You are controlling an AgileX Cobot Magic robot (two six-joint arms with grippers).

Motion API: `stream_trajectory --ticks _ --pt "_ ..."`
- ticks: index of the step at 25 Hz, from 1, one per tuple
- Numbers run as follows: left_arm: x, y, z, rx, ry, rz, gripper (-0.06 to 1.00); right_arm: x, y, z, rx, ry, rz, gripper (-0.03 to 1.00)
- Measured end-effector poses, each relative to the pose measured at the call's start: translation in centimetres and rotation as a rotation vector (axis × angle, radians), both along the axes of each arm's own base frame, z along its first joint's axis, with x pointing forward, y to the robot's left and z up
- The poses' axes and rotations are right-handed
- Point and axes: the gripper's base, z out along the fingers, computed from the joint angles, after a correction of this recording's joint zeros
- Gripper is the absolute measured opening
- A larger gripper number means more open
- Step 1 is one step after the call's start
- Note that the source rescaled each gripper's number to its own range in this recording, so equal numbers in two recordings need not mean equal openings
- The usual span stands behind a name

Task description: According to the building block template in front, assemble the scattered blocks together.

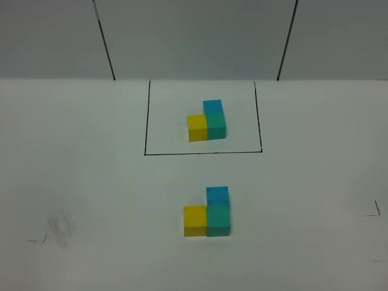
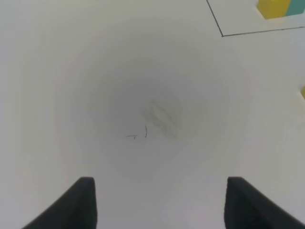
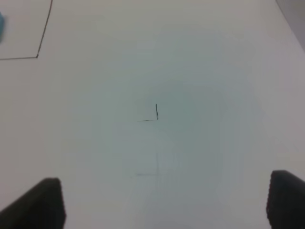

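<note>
Loose blocks sit joined on worktop, near side of framed template, apart from it: yellow left, teal beside it, blue behind teal. Layout looks same as template; task judged done.

Left tool released, empty, over bare worktop. Right tool spread wide, empty.

Risk: any low sweep by either arm across middle could knock blocks apart, nothing locks them.

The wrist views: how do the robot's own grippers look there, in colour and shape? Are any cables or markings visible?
Only the finger ends show. The left gripper has two matte black fingers with blunt, slanted tips. The right gripper has the same dark, blocky fingers, somewhat blurred. No cables, labels or markings can be seen, and the exterior high view shows no arm at all.
</note>
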Motion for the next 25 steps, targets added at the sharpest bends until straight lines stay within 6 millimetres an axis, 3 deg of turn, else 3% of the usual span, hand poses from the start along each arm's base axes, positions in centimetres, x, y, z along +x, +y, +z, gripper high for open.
stream_trajectory --ticks 25 --pt "0.0 0.0 0.0 -0.002 0.0 0.001 0.29 0.08 0.1 -0.13 0.013 0.002 0.027 0.88"
